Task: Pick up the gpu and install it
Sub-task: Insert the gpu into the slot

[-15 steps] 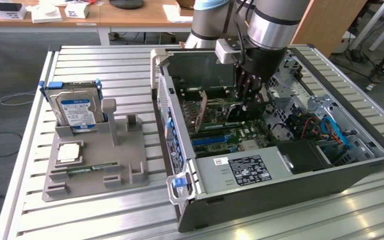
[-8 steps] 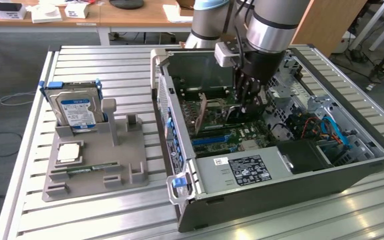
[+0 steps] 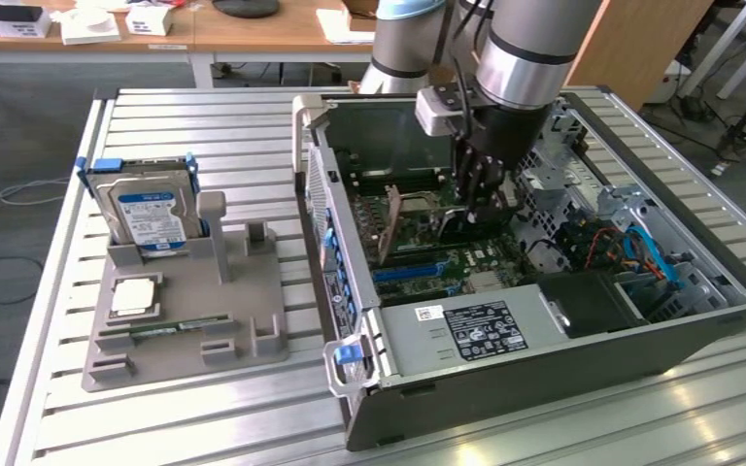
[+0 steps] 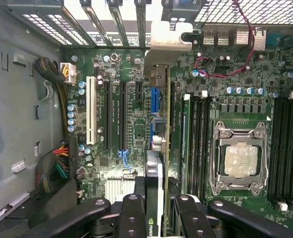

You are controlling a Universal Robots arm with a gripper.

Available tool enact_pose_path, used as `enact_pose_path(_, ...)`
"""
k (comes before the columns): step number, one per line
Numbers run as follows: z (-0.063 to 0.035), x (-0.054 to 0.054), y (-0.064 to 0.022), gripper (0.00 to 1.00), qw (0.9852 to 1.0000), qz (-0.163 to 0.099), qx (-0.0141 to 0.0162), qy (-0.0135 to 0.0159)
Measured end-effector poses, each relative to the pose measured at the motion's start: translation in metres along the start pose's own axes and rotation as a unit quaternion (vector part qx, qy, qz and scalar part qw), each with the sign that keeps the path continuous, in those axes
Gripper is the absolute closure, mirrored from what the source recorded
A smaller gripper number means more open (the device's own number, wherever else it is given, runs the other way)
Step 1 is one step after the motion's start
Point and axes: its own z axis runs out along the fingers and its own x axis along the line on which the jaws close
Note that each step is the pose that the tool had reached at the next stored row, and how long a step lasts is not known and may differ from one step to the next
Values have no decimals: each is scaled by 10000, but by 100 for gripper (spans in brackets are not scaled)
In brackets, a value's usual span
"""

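Observation:
My gripper [image 3: 480, 209] reaches down into the open computer case [image 3: 684, 340] and is shut on the gpu [image 3: 396, 221]. The gpu stands upright on edge over the motherboard. In the wrist view the black fingers [image 4: 129, 218] clamp the gpu [image 4: 155, 178] from both sides. The card runs edge-on away from them to its silver end bracket [image 4: 169, 42], which sits close to the case's rear slot openings. It lines up beside the blue expansion slot [image 4: 154, 99]. I cannot tell whether it touches a slot.
On the exterior view's left, a grey holder [image 3: 186, 320] carries a hard drive [image 3: 151, 209], a RAM stick [image 3: 166, 330] and a CPU chip [image 3: 133, 296]. Inside the case are the power supply [image 3: 477, 330], a CPU socket [image 4: 241, 161], black slots [image 4: 122, 114] and cable bundles [image 4: 57, 168].

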Motion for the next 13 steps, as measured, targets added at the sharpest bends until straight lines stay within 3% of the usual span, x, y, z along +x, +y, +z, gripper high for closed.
enact_pose_path(13, 8, 0, 81, 73, 10000, 0, 15, -2)
